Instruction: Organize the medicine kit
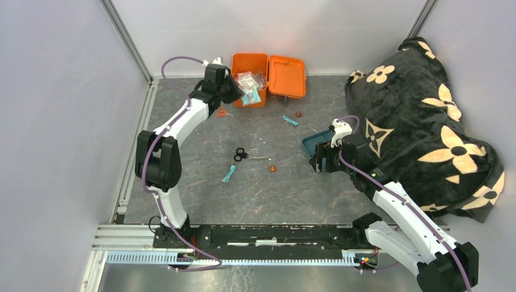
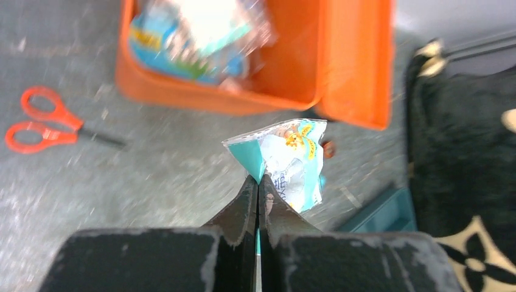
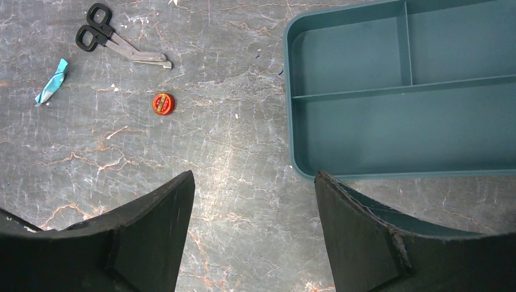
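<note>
Risk: left gripper (image 2: 258,180) is pinched shut on one corner of the teal-and-white crinkly plastic packet (image 2: 291,159), just beside the open orange plastic medicine kit (image 2: 201,100). The packet may slip free or snag the kit's wall. The right gripper (image 3: 254,182), well away from the kit, stands apart, empty.
</note>
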Available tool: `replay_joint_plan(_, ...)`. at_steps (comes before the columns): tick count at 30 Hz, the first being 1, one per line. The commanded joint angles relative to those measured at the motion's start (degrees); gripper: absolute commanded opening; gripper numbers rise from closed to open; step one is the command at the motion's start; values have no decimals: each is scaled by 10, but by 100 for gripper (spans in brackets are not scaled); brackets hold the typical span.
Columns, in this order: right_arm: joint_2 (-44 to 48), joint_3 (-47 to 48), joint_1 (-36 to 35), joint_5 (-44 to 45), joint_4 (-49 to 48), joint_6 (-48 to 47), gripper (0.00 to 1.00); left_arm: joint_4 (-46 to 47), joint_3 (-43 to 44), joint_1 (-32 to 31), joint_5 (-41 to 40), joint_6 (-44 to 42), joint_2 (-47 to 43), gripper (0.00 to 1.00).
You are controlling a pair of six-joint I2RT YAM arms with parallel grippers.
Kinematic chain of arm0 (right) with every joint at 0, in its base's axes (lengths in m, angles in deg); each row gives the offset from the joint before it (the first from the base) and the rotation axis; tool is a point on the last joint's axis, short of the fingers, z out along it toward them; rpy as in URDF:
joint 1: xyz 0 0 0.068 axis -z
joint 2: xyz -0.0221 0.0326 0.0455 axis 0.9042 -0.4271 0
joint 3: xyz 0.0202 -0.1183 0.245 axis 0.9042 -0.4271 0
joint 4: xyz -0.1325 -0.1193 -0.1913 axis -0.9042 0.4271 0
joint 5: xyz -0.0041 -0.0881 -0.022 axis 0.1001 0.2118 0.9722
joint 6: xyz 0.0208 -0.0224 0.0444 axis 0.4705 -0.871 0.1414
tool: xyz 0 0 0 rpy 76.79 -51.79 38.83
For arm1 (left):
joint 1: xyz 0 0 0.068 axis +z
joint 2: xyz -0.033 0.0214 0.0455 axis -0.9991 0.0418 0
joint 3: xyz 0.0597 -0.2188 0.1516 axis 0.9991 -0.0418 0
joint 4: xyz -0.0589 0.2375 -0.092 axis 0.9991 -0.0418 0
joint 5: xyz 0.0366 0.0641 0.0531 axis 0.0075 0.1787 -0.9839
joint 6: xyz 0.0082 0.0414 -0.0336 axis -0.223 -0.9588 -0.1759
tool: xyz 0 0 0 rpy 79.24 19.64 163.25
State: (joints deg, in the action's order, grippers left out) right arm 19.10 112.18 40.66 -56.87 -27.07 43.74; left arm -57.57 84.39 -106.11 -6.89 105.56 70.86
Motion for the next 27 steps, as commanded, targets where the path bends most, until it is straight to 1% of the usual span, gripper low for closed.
replay_joint_plan(1, 9, 1, -1, 6, 2, 1, 79, 15, 120, -2, 30, -16, 41, 2)
replay_joint_plan(4, 15, 3, -2, 12, 9, 1, 79, 12, 213, 7, 39, -9, 101, 2)
replay_joint_plan(7, 22, 8, -2, 22, 19, 0, 79, 10, 280, 17, 52, 1, 157, 3)
replay_joint_plan(9, 27, 10, -1, 26, 23, -1, 79, 10, 323, 23, 52, 4, 187, 15)
replay_joint_plan(10, 29, 11, -2, 27, 26, -1, 79, 11, 336, 27, 52, 6, 199, 23)
replay_joint_plan(11, 31, 11, -2, 29, 28, -1, 79, 13, 345, 31, 54, 10, 209, 27)
replay_joint_plan(13, 34, 11, -2, 32, 32, -2, 79, 16, 353, 42, 63, 19, 220, 39)
replay_joint_plan(16, 37, 11, -1, 35, 36, -2, 79, 17, 341, 52, 74, 24, 205, 45)
replay_joint_plan(19, 39, 10, -2, 36, 35, -2, 79, 16, 296, 53, 67, 8, 154, 48)
replay_joint_plan(21, 40, 11, -2, 36, 31, -4, 79, 11, 258, 53, 59, -1, 110, 50)
replay_joint_plan(23, 43, 11, -1, 46, 27, -5, 79, 7, 201, 53, 49, -9, 58, 50)
replay_joint_plan(27, 45, 12, -1, 51, 18, -5, 79, -22, 108, 53, 24, -30, -36, 51)
